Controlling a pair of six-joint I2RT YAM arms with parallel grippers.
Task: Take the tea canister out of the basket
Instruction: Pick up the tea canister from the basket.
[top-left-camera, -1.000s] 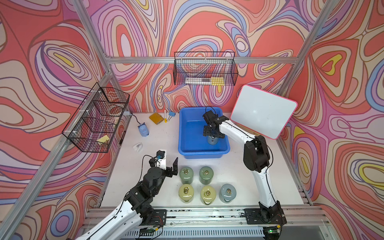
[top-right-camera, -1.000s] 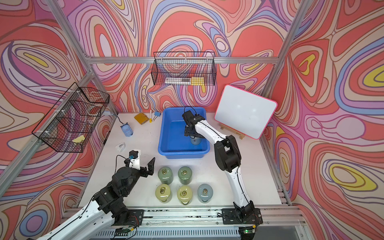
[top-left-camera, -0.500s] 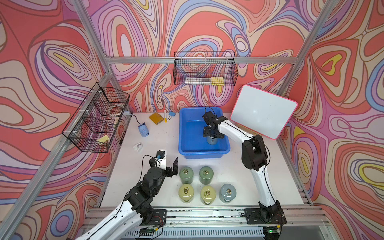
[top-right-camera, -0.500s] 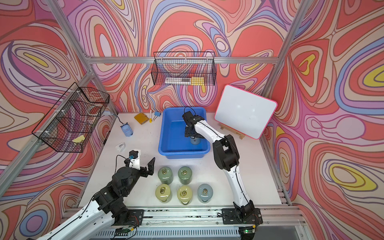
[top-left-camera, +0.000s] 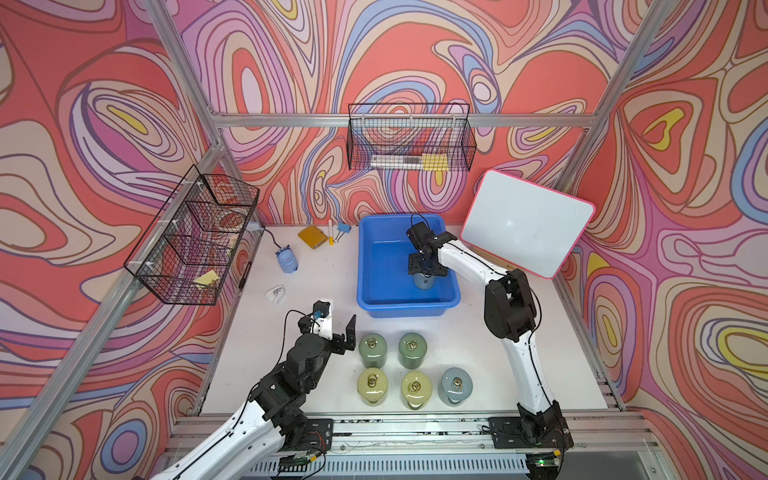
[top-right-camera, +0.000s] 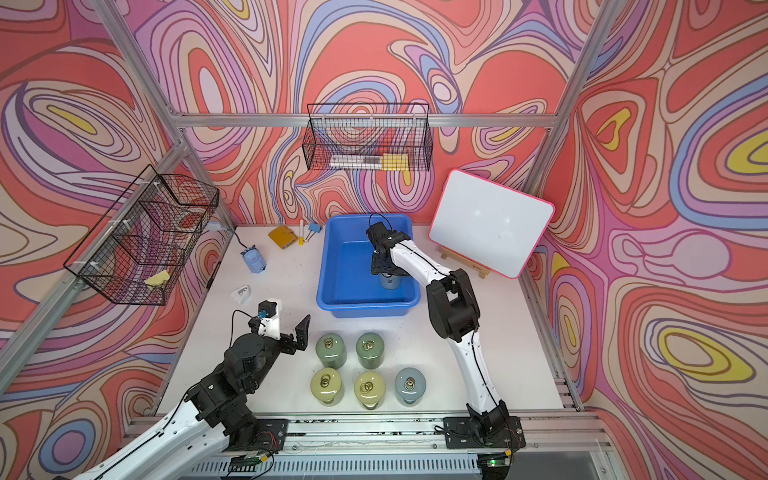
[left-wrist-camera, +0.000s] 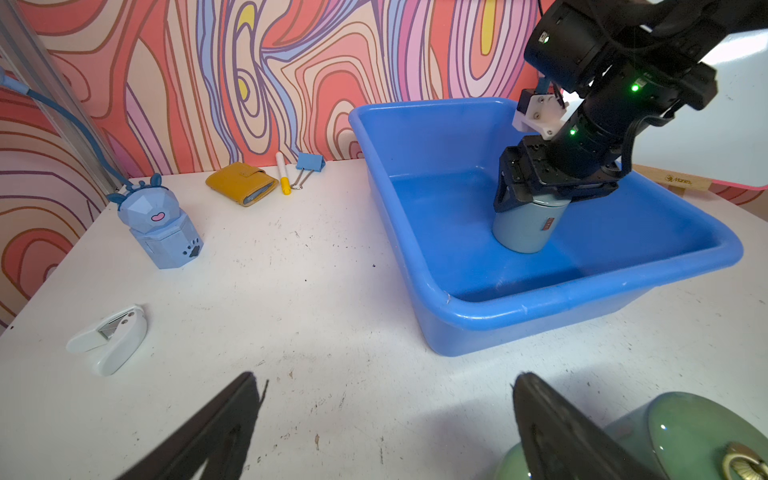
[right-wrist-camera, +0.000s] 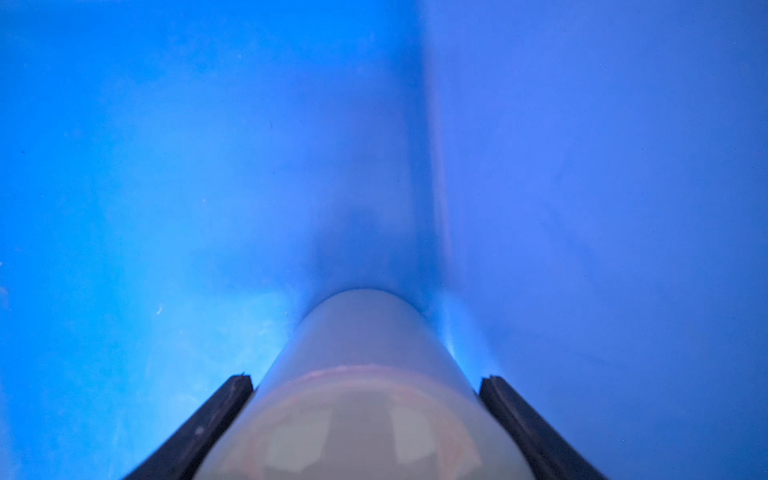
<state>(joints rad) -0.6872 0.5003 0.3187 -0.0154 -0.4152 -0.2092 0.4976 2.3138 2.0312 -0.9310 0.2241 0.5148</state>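
Jaws have closed — right gripper (right-wrist-camera: 365, 380) clamps the tea canister (right-wrist-camera: 361, 332).

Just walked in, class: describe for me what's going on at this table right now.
The right hand is down inside the blue basket, shut on the top of a pale blue tea canister, which is not yet lifted out. The left hand hangs open over the table near five other canisters standing in front of the basket.

**Free room: upward only**

The basket (top-left-camera: 409, 306) walls close the tea canister (left-wrist-camera: 525, 230) in on every side; only its top is open. Five lidded jars (top-left-camera: 412, 350) crowd the surface (top-left-camera: 320, 286) near the front edge. The whiteboard (top-left-camera: 528, 222) leans over the back right corner.
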